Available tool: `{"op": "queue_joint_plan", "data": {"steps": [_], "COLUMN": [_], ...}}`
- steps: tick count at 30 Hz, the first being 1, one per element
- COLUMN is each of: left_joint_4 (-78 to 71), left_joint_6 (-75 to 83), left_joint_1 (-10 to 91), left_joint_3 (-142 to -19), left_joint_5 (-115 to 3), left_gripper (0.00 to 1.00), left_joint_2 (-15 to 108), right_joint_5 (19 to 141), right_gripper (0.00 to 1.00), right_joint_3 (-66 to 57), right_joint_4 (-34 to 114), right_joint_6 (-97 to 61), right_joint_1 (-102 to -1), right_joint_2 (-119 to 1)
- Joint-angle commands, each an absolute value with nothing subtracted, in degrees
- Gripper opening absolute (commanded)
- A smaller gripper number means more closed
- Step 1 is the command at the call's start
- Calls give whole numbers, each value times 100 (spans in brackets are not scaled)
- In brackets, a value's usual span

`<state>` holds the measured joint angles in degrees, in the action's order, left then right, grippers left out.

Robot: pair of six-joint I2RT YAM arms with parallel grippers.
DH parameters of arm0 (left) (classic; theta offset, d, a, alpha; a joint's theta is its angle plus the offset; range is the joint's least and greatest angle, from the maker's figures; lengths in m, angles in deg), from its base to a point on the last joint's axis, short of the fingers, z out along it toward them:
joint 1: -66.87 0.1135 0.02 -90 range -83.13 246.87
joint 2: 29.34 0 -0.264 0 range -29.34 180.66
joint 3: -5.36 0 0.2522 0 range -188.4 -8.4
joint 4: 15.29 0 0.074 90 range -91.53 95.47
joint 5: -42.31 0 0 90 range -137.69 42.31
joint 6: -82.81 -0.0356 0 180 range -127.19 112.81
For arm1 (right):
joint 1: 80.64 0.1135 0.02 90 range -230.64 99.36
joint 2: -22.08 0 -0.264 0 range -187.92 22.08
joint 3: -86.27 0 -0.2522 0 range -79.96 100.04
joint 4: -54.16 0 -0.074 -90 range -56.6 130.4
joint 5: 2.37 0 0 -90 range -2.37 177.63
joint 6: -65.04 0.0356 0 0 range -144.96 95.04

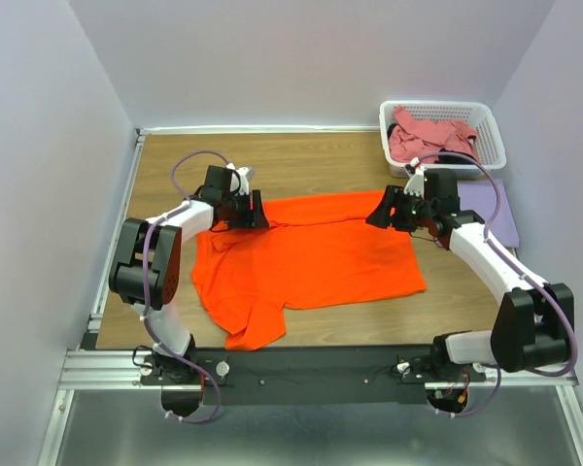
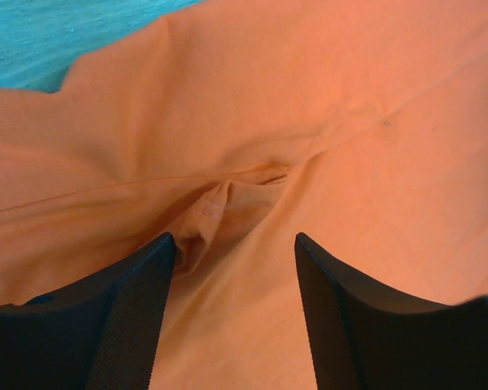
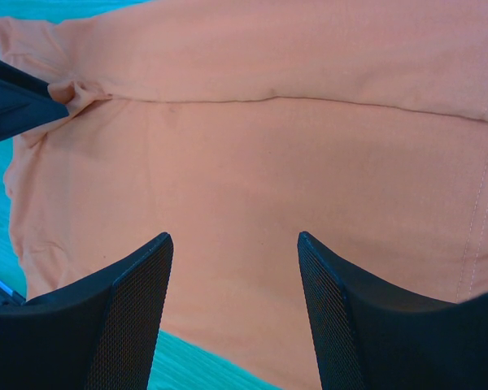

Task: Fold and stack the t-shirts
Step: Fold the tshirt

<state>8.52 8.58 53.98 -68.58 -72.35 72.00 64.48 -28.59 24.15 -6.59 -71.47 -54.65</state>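
3 t-shirts show, plus 1 scrap of black cloth [image 1: 459, 155]. 1 orange t-shirt [image 1: 316, 257], a soft matte knit, lies spread on the wood-grain table [image 1: 175, 165] between the 2 arms, its far edge folded over into a straight band. 1 dusty pink t-shirt [image 1: 423, 136] sits crumpled in the 1 white plastic lattice basket [image 1: 493, 146] at the far right corner, the black scrap beside it. 1 pale lavender t-shirt [image 1: 500, 209] lies flat just in front of the basket. The left gripper [image 2: 233, 240] has its 2 black ribbed fingers [image 2: 130, 325] spread, with a raised pucker of orange cloth between them, not pinched. The right gripper [image 3: 234, 237] is spread over smooth, flat orange cloth and holds nothing.
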Motion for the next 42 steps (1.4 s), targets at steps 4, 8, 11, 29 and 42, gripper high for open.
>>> {"op": "queue_joint_plan", "data": {"steps": [4,8,11,29,42], "left_joint_4": [779,805,832,1156,1131], "left_joint_6": [731,626,591,599,1188], "left_joint_1": [5351,5351,5351,5272,4754], "left_joint_3": [-6983,-7203,-7343,-6958,-6421], "left_joint_5": [-7045,-6861,-6703,-6860,-7186], "left_gripper": [58,57,53,17,18], "left_joint_2": [7393,7569,7630,6964,6549], "right_joint_5": [6443,6426,6417,6320,6188], "right_gripper": [70,70,70,70,70], "right_joint_3": [-2758,-2802,-2846,-2767,-2653], "right_joint_4": [2361,2361,2361,2379,2379], "right_joint_6": [-721,-721,-729,-712,-756], "right_joint_1": [-7115,-7115,-7115,-7115,-7115], "right_joint_2": [-5518,-5483,-5447,-5579,-5930]}}
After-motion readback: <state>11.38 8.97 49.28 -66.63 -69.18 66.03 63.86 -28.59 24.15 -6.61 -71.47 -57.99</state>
